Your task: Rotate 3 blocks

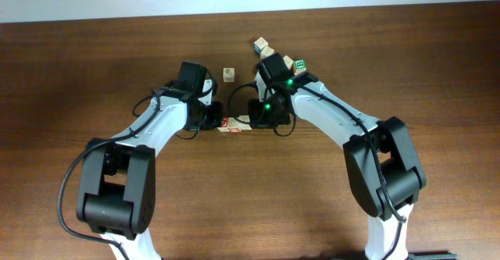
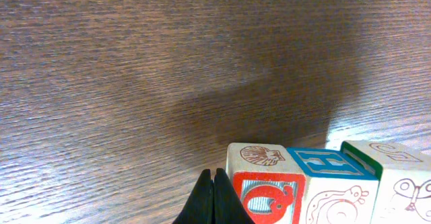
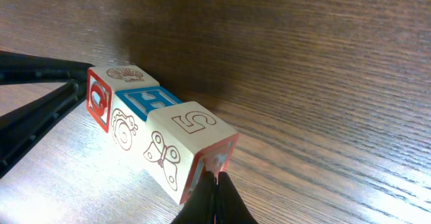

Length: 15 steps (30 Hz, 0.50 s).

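Three blocks [image 1: 233, 125] lie in a tight row on the table between my two grippers. In the left wrist view the nearest block [image 2: 266, 196] has a red face and a shell on top, the middle one [image 2: 330, 163] has a blue H on top, and the far one [image 2: 403, 183] shows a butterfly. My left gripper [image 2: 213, 187] is shut and empty, its tips beside the red-faced block's left side. My right gripper [image 3: 217, 183] is shut and empty, its tips against the red-bordered end face of the "5" block [image 3: 192, 140] at the row's other end.
A lone pale cube [image 1: 228, 73] sits behind the row. Several more cubes [image 1: 266, 49] cluster at the back right, one with a green face [image 1: 300, 65], close to the right arm. The left gripper's dark fingers [image 3: 40, 96] show in the right wrist view.
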### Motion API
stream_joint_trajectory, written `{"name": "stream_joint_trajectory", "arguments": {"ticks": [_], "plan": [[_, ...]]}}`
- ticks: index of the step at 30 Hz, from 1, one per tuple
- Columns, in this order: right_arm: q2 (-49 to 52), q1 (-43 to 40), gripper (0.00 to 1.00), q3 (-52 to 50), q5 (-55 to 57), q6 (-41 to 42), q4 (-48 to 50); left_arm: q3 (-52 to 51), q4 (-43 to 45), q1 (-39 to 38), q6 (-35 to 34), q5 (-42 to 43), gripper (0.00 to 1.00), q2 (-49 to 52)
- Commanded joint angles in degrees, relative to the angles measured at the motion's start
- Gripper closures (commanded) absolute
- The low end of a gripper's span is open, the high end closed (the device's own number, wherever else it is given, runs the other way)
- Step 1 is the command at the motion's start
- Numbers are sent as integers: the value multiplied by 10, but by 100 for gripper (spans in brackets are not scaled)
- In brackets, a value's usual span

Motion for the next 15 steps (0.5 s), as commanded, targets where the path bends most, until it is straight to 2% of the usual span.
{"name": "stream_joint_trajectory", "arguments": {"ticks": [1,15], "plan": [[-21,37,96,24,-44,-19,16,10,5,-22,-6,57,100,5],[-21,46,96,36,-38,-36,19,10,6,-28,-6,57,100,5]]}}
